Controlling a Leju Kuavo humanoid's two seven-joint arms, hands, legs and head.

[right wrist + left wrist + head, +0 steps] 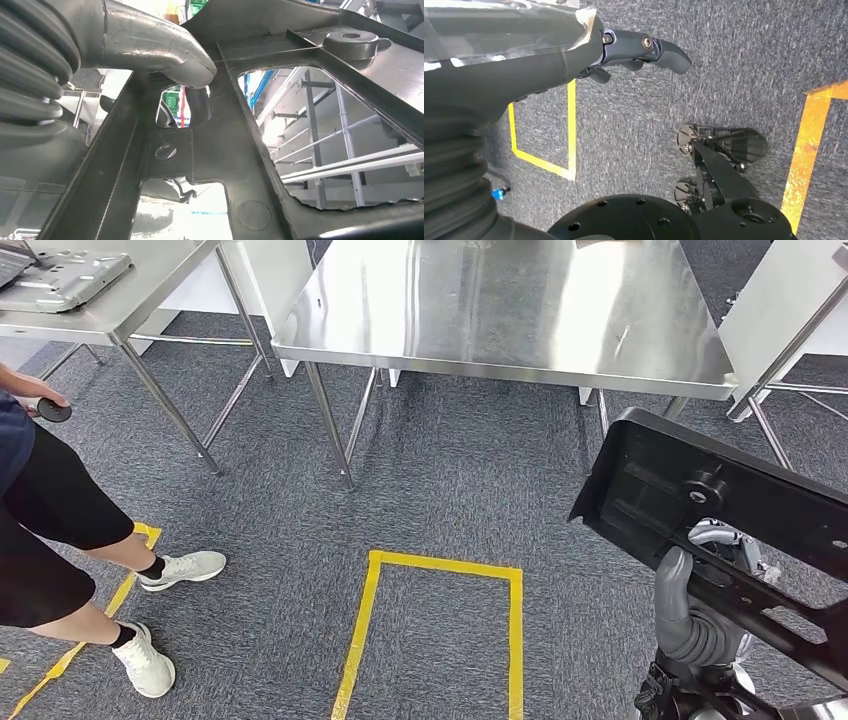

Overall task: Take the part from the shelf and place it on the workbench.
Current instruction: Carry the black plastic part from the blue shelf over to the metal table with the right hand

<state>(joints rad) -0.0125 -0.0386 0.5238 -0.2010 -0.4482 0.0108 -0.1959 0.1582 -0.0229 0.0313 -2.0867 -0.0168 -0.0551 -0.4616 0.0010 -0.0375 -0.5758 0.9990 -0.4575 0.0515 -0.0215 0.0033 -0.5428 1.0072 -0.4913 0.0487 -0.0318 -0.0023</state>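
Note:
A large black plastic part (700, 510) with ribs and cut-outs hangs tilted at the lower right of the head view, held up by my right hand (695, 610), whose grey thumb presses against its underside. In the right wrist view the thumb (165, 60) lies across the part's frame (240, 135). The stainless steel workbench (500, 310) stands ahead, beyond the part. My left hand (634, 50) hangs over the carpet with its dark fingers apart and nothing in it.
A second steel table (120, 300) at the upper left carries a grey metal panel (55, 280). A person (60, 530) in black shorts and white shoes stands at the left, holding a small black object. Yellow tape (440, 570) marks a rectangle on the grey carpet.

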